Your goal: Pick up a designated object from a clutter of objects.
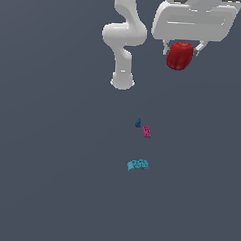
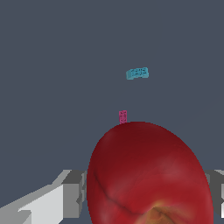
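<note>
The designated object, a round dark red apple-like thing (image 1: pixel 179 56), hangs high above the floor, held between the fingers of my gripper (image 1: pixel 181 49), which is shut on it. In the wrist view the red object (image 2: pixel 148 175) fills the lower half, with a grey finger (image 2: pixel 72 192) showing beside it. Left on the floor below is the rest of the clutter of objects: a small blue piece (image 1: pixel 138 123), a flat magenta block (image 1: pixel 147 132) and a cyan studded brick (image 1: pixel 138 165). The wrist view shows the magenta block (image 2: pixel 123 116) and the cyan brick (image 2: pixel 137 73); the blue piece is hidden there.
The arm's white base (image 1: pixel 122 81) stands on the dark grey floor behind the small items. The white links (image 1: pixel 124 35) rise at the top of the exterior view.
</note>
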You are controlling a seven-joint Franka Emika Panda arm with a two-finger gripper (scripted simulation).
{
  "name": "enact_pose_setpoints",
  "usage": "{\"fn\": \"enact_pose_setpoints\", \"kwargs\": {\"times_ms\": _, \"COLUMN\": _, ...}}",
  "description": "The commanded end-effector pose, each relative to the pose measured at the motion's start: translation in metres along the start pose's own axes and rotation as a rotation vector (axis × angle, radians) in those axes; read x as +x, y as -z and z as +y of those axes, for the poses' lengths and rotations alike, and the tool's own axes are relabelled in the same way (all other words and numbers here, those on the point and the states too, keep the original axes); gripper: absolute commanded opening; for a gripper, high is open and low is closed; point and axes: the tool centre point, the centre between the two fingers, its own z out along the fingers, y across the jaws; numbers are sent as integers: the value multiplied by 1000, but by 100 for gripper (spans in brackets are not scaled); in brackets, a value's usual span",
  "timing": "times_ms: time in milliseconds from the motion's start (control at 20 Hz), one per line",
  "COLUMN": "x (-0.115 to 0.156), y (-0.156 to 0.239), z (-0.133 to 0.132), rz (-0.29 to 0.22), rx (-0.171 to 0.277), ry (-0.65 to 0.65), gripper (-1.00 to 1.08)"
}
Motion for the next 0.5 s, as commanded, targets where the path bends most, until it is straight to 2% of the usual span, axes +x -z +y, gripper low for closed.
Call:
{"fn": "enact_pose_setpoints", "kwargs": {"times_ms": 0, "x": 0, "y": 13, "z": -5, "rz": 1, "rx": 1, "ry": -1, "gripper": -100}}
{"fn": "enact_pose_setpoints", "kwargs": {"times_ms": 450, "x": 1, "y": 27, "z": -11, "rz": 1, "rx": 1, "ry": -2, "gripper": -100}}
